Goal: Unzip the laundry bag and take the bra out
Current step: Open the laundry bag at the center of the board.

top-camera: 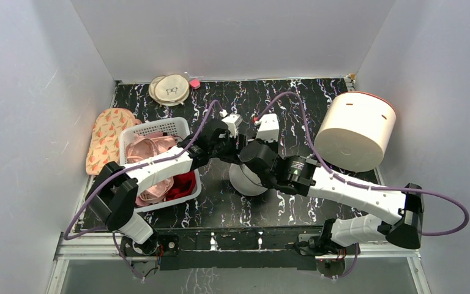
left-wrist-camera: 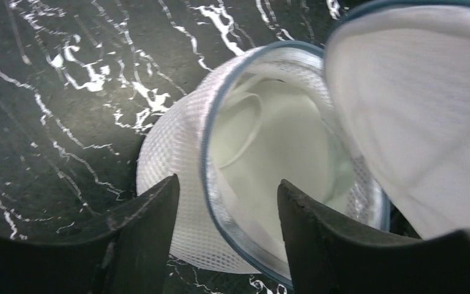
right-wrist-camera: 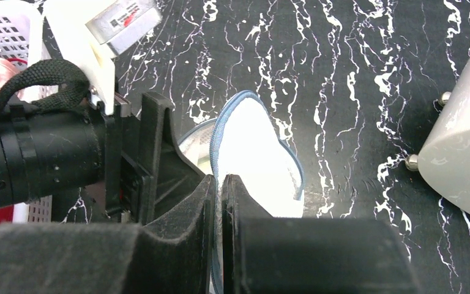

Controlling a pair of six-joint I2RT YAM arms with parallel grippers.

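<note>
The laundry bag (top-camera: 245, 182), a white mesh pod with a blue-grey zipper rim, lies unzipped at the table's middle under both wrists. My right gripper (right-wrist-camera: 219, 179) is shut on the zipper rim of its lid flap (right-wrist-camera: 254, 156) and holds the flap up. My left gripper (left-wrist-camera: 227, 184) is open. Its fingers straddle the near rim of the bag's lower half (left-wrist-camera: 177, 159), one outside the mesh and one over the opening. A pale, smooth bra cup (left-wrist-camera: 269, 135) shows inside the bag. The lifted lid (left-wrist-camera: 416, 110) fills the right of the left wrist view.
A white basket (top-camera: 159, 126) with pink and red garments stands left of the bag. A big cream drum (top-camera: 355, 131) lies at the right, near my right wrist (right-wrist-camera: 465, 153). Beige round discs (top-camera: 170, 89) sit at the back, and a peach patterned pad (top-camera: 104, 139) at the far left.
</note>
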